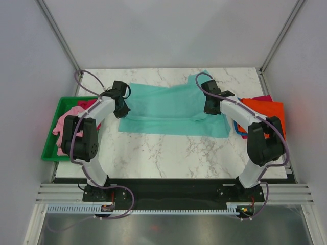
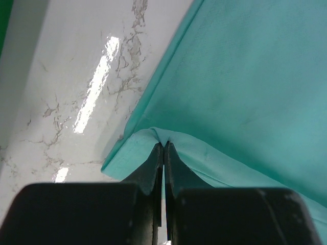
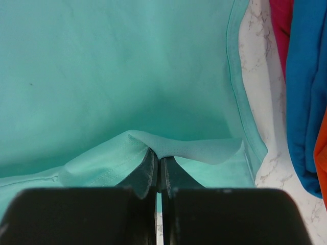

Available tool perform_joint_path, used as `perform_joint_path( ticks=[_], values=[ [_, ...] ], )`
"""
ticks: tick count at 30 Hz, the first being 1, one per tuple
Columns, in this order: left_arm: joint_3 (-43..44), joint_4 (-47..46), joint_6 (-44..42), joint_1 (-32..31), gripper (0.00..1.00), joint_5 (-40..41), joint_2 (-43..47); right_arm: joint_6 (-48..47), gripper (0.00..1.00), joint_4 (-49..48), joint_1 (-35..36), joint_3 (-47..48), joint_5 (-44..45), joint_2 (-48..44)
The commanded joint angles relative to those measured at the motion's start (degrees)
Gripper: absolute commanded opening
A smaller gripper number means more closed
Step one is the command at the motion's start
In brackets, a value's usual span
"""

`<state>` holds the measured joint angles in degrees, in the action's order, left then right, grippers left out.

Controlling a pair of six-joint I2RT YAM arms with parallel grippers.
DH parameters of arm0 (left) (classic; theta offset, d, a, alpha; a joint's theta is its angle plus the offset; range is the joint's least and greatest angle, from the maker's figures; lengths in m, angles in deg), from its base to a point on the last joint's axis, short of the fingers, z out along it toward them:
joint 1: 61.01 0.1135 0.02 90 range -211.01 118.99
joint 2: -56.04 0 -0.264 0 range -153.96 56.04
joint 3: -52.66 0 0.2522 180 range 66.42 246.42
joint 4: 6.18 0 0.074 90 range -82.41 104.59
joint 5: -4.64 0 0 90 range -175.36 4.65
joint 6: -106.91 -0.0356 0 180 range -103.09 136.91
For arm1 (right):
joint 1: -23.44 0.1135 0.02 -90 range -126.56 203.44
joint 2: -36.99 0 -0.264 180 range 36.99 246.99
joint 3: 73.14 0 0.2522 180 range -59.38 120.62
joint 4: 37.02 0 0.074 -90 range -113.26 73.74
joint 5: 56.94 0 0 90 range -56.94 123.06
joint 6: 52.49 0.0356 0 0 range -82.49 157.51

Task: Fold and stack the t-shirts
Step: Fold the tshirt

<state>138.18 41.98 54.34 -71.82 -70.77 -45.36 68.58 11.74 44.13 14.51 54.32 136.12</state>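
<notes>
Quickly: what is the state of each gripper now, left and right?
The left gripper is closed, pinching a fold of the teal shirt.
The right gripper is closed, also pinching a fold of the teal shirt.

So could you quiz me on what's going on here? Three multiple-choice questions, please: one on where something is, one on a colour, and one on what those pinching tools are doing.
1. On the table, the green tray sits:
A. at the left side
B. at the right side
C. at the far middle

2. The shirt spread flat between the arms is:
A. orange
B. teal
C. pink

3. The left tool and right tool are:
A. both wide open above the cloth
B. both shut on the teal shirt
C. one shut, one open

Answers:
1 A: the top view shows the tray at the left edge.
2 B: teal cloth fills the middle.
3 B: each wrist view shows the fingers pressed together with a teal fold pinched between them.
</notes>
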Motion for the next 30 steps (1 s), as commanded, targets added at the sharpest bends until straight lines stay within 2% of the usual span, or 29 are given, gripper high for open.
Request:
perform_joint_path(
  ticks=[1, 4, 6, 9, 10, 11, 12, 13, 15, 18, 21, 22, 25, 26, 30],
  values=[
    [4.69, -0.03, -2.53, 0.44, 0.02, -0.17, -2.21, -1.28, 0.0, -0.99, -1.35, 3.45, 0.45, 1.94],
    [7.58, 0.32, -3.41, 0.52, 0.02, -0.88, -4.75, -1.8, 0.04, -0.99, -2.4, 4.51, -0.33, 4.22],
    [9.61, 0.76, -3.85, 0.61, 0.03, -1.67, -6.08, -2.24, 0.2, -0.9, -3.28, 5.56, -1.21, 6.07],
    [13.98, 2.51, -5.34, 1.05, 0.28, -6.14, -8.63, -3.73, 0.54, -0.47, -4.77, 9.07, -2.36, 8.79],
    [16.19, 3.91, -5.7, 1.14, 0.47, -6.67, -9.59, -4.17, 0.64, -0.11, -5.65, 12.47, -2.36, 9.67],
    [18.56, 7.41, -6.31, 1.14, 0.55, -6.94, -10.99, -4.78, 0.74, 0.32, -6.62, 14.86, -3.49, 11.5],
    [22.76, 8.57, -6.84, 1.14, 0.62, -7.2, -11.44, -5.4, 0.78, 1.89, -8.63, 17.32, -4.63, 12.48],
    [24.63, 9.8, -7.28, 1.14, 0.68, -7.21, -11.45, -6.54, 0.82, 3.3, -9.6, 23.26, -5.78, 13.45],
    [27.97, 12.0, -8.42, 1.14, 0.71, -6.15, -9.61, -7.6, 0.83, 6.2, -11.19, 27.87, -9.03, 13.99],
    [27.12, 12.1, -10.35, 1.14, 0.73, -4.31, -4.69, -8.57, 0.85, 5.96, -11.11, 28.43, -12.72, 9.78],
    [21.59, 11.93, -10.8, 1.14, 0.73, -3.17, 0.66, -7.26, 0.89, 2.8, -9.97, 19.04, -17.12, 2.67],
    [19.48, 11.75, -10.45, 1.14, 0.73, -2.99, 1.9, -6.64, 0.9, 1.4, -9.36, 11.88, -17.82, 0.64],
    [9.03, 7.9, -7.82, 1.23, 0.72, -2.46, 7.7, -4.27, 0.94, -4.32, -7.33, -0.88, -20.89, -8.22],
    [3.0, 6.4, -6.24, 1.32, 0.71, -3.16, 9.54, -3.22, 0.95, -5.64, -6.98, -3.2, -21.17, -9.3],
    [-9.17, -0.28, -2.46, 2.63, 0.72, -4.39, 15.7, -1.28, 0.96, -6.26, -6.98, -11.56, -22.93, -13.43]
  ],
)
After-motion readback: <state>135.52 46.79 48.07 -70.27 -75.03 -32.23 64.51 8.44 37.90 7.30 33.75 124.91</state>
